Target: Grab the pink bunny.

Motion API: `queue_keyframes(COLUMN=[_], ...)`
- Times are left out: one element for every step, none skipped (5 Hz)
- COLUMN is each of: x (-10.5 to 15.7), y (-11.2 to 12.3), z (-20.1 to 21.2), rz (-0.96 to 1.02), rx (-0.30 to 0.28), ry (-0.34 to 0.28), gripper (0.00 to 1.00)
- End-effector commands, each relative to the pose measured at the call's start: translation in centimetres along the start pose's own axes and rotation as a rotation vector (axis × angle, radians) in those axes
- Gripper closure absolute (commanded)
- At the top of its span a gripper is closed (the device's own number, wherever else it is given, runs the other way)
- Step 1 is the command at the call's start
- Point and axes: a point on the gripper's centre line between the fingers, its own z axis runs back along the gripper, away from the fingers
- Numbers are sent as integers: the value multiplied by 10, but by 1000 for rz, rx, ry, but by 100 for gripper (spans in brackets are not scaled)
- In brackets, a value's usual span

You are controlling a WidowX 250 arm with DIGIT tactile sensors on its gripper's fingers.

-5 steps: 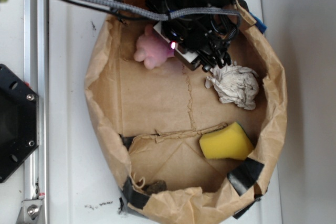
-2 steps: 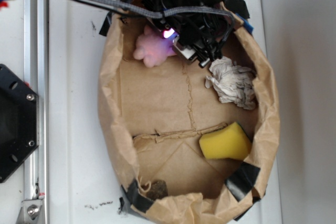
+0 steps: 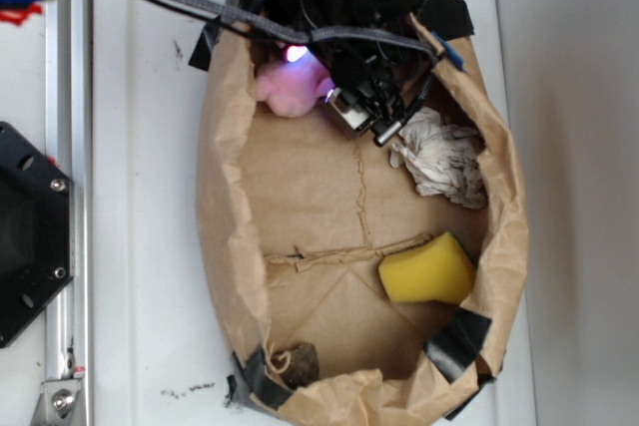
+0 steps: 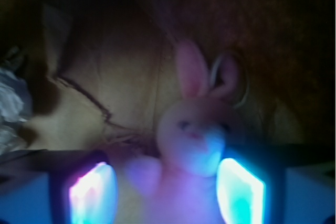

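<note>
Item one: the pink bunny (image 3: 291, 90), which you find at the far end of the brown paper bag (image 3: 228, 246), pressed close to the bag's top-left wall and partly covered by the arm's black body in the exterior view. In the wrist view the pink bunny (image 4: 197, 145) faces you, ears upright, cream face lit violet by the gripper's lamps. Item two: the gripper (image 4: 167, 195). In the wrist view you see its two fingers (image 4: 90, 195) glowing at the lower edge, spread wide, one on each side of the bunny's body; the right-hand pad sits just beside the toy's cheek, the left-hand pad stands off with a gap. The fingers hold nothing; whether either pad touches the plush you cannot tell. In the exterior view the gripper (image 3: 339, 87) is mostly hidden under cabling and housing, with a pink light showing beside the bunny. Item three: a crumpled white-grey paper ball (image 3: 444, 159), against the bag's right wall, just beside the arm's lower end. Item four: a yellow sponge wedge (image 3: 427, 270), lower right of the bag floor, well apart from the bunny. Item five: a small dark lump (image 3: 299, 361) near the bag's bottom edge. Item six: black tape patches (image 3: 458, 338) on the bag's corners. The bag rests on a white table (image 3: 140, 197).
</note>
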Motion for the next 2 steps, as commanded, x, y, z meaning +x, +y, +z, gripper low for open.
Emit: queue_keyframes(x=[-6,-9], y=[9,3], z=[-1,-7], rz=[5,-4], rx=[4,34], ry=[-76,-87], gripper=[0,0])
